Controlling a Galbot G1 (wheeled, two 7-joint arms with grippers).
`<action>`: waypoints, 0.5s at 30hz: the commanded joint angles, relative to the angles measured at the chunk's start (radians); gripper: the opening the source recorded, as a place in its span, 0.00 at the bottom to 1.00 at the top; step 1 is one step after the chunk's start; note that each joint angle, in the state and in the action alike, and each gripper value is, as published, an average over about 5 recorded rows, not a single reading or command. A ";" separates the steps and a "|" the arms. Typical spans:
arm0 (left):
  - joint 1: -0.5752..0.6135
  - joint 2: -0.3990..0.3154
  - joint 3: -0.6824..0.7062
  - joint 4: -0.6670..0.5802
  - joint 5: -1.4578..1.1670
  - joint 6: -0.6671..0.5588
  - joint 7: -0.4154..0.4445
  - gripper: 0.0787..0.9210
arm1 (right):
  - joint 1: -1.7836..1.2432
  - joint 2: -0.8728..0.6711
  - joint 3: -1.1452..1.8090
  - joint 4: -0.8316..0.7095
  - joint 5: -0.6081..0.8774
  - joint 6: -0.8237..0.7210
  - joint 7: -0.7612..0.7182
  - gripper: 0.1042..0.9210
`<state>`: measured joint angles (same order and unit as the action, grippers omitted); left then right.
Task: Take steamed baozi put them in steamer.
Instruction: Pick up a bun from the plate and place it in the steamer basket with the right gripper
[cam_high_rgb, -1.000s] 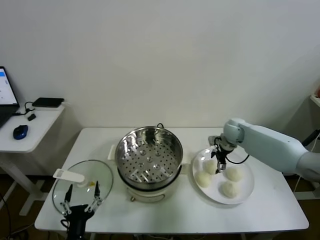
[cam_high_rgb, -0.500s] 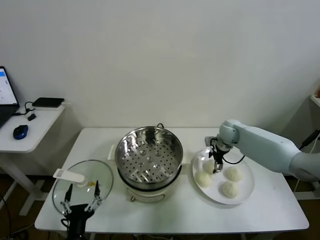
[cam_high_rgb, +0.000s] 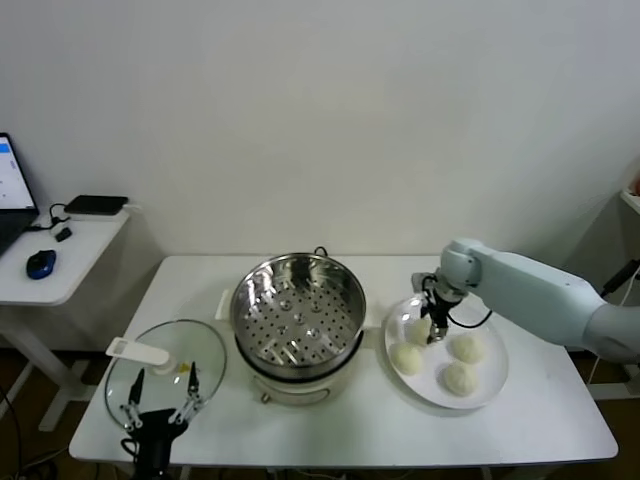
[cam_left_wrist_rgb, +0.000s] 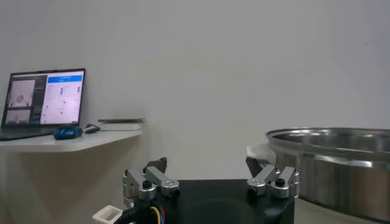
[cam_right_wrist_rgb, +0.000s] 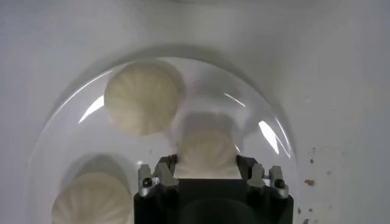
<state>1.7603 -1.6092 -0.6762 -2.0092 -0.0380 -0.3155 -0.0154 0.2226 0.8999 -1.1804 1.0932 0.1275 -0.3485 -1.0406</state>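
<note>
Over the plate (cam_high_rgb: 492, 385) at worktop's right side, right hand (cam_high_rgb: 433, 328) is clenched around one baozi (cam_right_wrist_rgb: 206, 153); left hand (cam_high_rgb: 160, 400) w/ fingers apart near glass lid (cam_high_rgb: 205, 345).

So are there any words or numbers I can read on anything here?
None can be read.
The laptop screen shows small windows and a blue bar, too small to read.
The steamer, plate and glass lid show no writing.
</note>
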 joint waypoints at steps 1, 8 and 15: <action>0.002 -0.049 0.000 -0.006 -0.001 0.001 -0.001 0.88 | 0.067 -0.019 -0.062 0.067 0.019 -0.001 -0.002 0.69; 0.011 -0.049 -0.004 -0.013 -0.001 -0.001 -0.010 0.88 | 0.323 -0.060 -0.237 0.185 0.109 0.049 -0.021 0.69; 0.015 -0.049 -0.001 -0.017 0.007 -0.005 -0.017 0.88 | 0.616 -0.031 -0.381 0.293 0.196 0.128 -0.022 0.69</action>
<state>1.7751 -1.6092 -0.6774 -2.0254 -0.0326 -0.3199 -0.0330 0.6165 0.8758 -1.4393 1.3018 0.2554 -0.2594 -1.0582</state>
